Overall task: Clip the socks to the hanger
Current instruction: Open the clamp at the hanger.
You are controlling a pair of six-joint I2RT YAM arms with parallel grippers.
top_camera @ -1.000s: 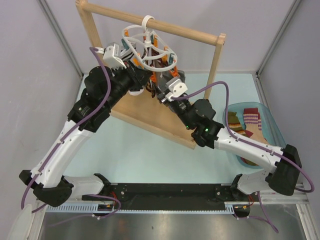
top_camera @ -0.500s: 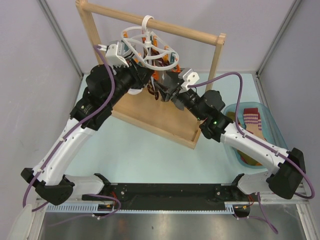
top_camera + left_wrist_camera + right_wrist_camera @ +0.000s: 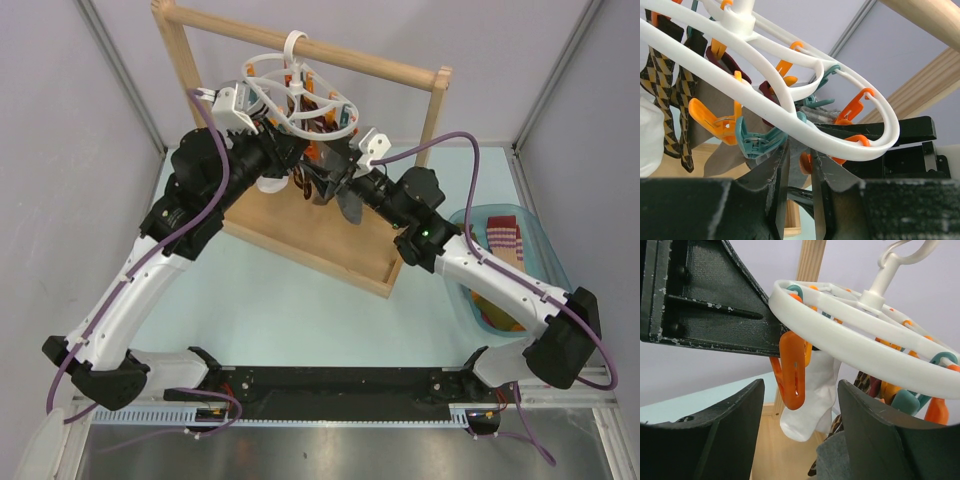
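Had an argyle sock (image 3: 664, 95) and a white sock (image 3: 810, 390) clipped on the hanger (image 3: 295, 42), upper centre; left more socks (image 3: 503, 236) in the bin (image 3: 540, 245), right edge. Apparently pinched an orange clip (image 3: 806, 162) with the left gripper (image 3: 800, 150); held the right gripper (image 3: 801, 385) agape.

Even bright light, blurry wrist foregrounds

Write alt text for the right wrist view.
An orange clip hangs from the white hanger, framed by the open fingers of the right end effector. A white sock hangs behind it, with a wooden post beyond and a black robot part at upper left.
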